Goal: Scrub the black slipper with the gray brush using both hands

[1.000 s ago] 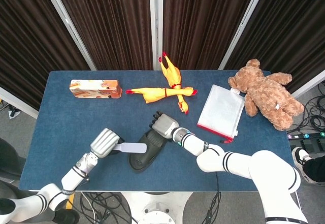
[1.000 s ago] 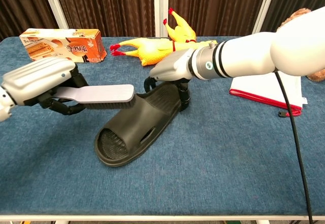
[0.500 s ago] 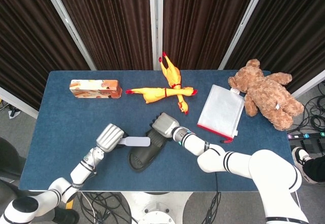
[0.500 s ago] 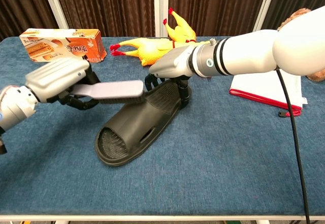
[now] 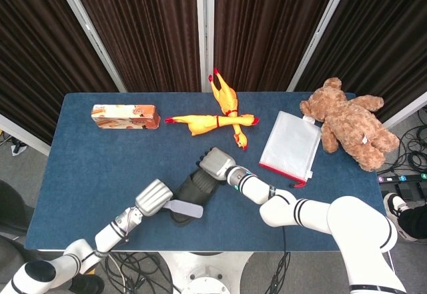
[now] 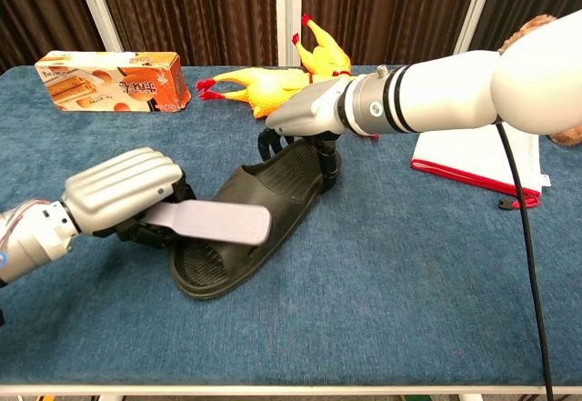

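The black slipper (image 6: pixel 259 205) lies on the blue table, toe toward the front left, also seen in the head view (image 5: pixel 190 191). My right hand (image 6: pixel 311 119) grips its heel end from above; in the head view this hand (image 5: pixel 213 163) sits at the slipper's far end. My left hand (image 6: pixel 123 194) holds the gray brush (image 6: pixel 221 222) by its handle. The brush head lies across the slipper's toe strap; the brush (image 5: pixel 185 208) covers the slipper's near end in the head view, with the left hand (image 5: pixel 153 198) beside it.
Two yellow rubber chickens (image 5: pixel 213 117) lie at the back middle. An orange box (image 5: pixel 125 116) stands at the back left. A white zip pouch (image 5: pixel 289 147) and a brown teddy bear (image 5: pixel 348 122) lie to the right. The table's front edge (image 6: pixel 291 388) runs close below the slipper.
My left hand has carried the brush down and toward the front, from the slipper's middle to its toe. The right hand kept its hold on the heel; the slipper barely moved.
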